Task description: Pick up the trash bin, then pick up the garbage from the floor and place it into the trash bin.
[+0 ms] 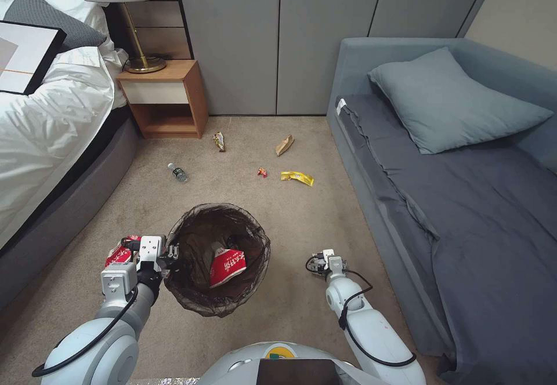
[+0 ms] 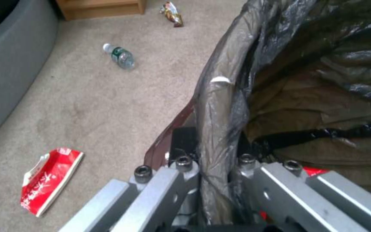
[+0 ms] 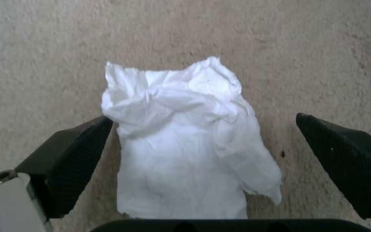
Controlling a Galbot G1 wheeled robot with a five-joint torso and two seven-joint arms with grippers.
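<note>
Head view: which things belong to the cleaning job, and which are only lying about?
Job: trash bin, held by left claw; white tissue between open right claw; bottle; yellow wrapper; brown scrap.

Not job: lamp; nightstand; blue pillow.

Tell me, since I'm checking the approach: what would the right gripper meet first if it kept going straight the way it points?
The white tissue on the carpet. It lies between the open fingers of the right gripper, with carpet right under it, though the remaining gap is unclear.
</note>
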